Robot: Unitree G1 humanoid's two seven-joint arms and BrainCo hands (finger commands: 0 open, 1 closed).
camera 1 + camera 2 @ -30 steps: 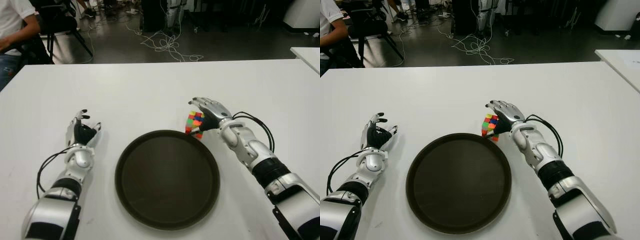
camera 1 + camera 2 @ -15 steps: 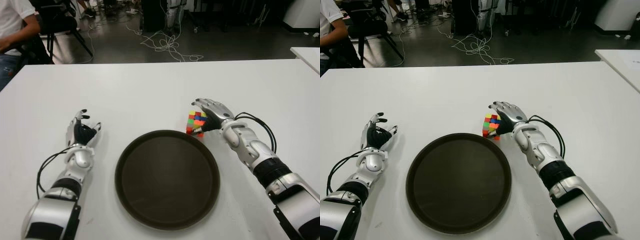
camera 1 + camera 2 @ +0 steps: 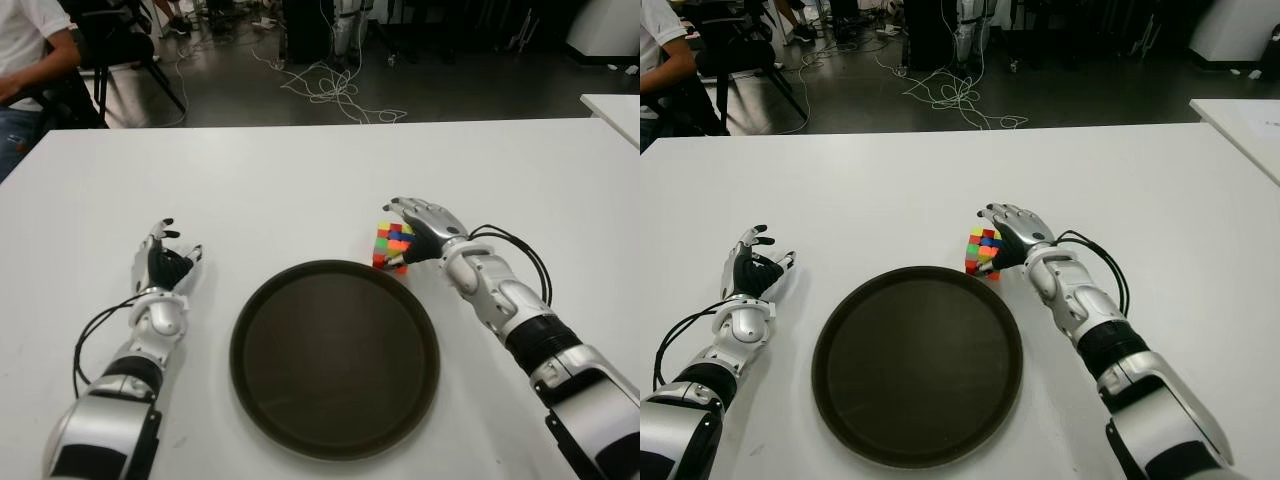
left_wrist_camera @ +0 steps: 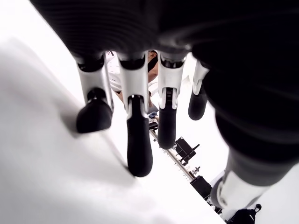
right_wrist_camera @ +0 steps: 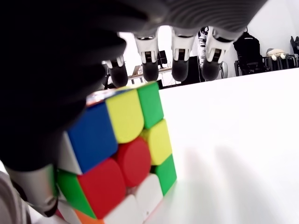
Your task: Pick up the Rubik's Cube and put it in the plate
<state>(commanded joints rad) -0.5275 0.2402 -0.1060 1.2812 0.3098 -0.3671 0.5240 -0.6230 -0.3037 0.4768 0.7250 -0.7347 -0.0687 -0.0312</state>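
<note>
Our right hand (image 3: 420,228) cups the Rubik's Cube (image 3: 391,246) on the white table (image 3: 300,180) just beyond the dark plate's (image 3: 335,358) far rim, fingers curled over it, while our left hand (image 3: 165,266) shows left of the plate, fingers relaxed and empty.

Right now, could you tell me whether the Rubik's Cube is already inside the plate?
No, the Rubik's Cube sits on the table just beyond the plate rim, under the right robot hand.

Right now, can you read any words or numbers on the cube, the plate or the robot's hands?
No words or numbers can be read anywhere.
Rubik's Cube: only coloured stickers, no writing.
Plate: plain dark, no label.
Right hand and left hand: no markings to read.
</note>
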